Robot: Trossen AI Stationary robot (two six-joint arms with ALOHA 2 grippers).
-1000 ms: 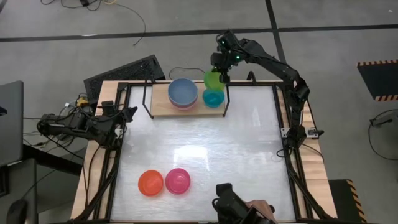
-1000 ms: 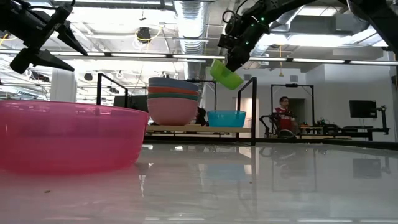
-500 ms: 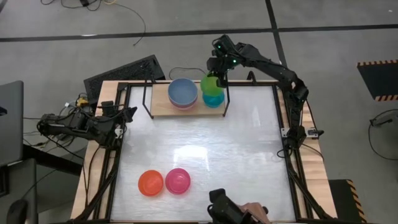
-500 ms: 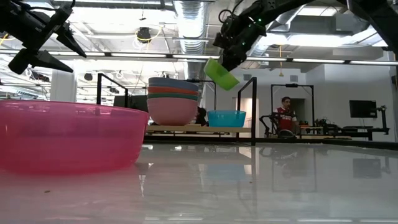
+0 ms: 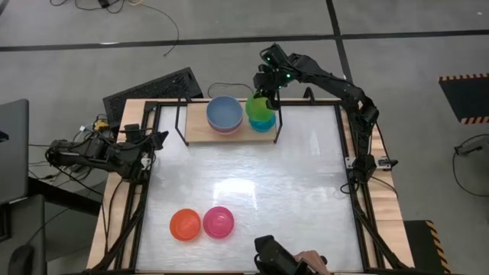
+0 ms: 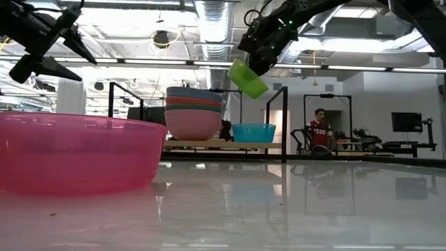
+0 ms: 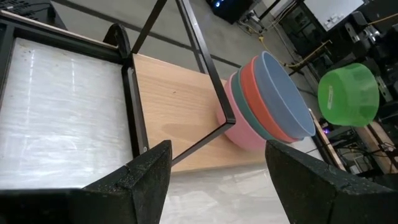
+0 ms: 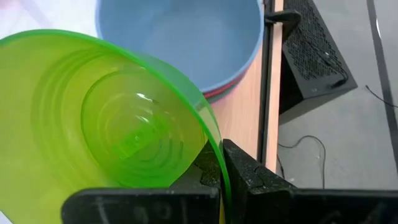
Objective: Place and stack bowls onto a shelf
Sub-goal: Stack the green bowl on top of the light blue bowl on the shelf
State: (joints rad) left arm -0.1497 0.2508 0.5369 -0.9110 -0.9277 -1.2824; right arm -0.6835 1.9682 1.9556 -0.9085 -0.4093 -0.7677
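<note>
While the right tool hangs above the far end of the desk, its two fingers are pinched together on the rim of the lime bowl, which it holds tilted in the air over the teal bowl. In the low view the lime bowl is clear of the teal one, with a visible gap between them. The teal bowl sits on the wooden shelf, at its right end between the thin black uprights. Just beside it on the same shelf stands a nested stack (grey-blue on top, then a red rim, a dark green rim and a pale pink bowl at the base, as seen in the low view). The grey-blue bowl faces upward.

The left tool waits off the left edge of the desk, level with the shelf's left end, its fingers spread apart and carrying nothing.

Near the front of the desk, the orange bowl and the magenta bowl sit side by side, touching or nearly so, well apart from the shelf. A person is visible in the room behind the desk.
</note>
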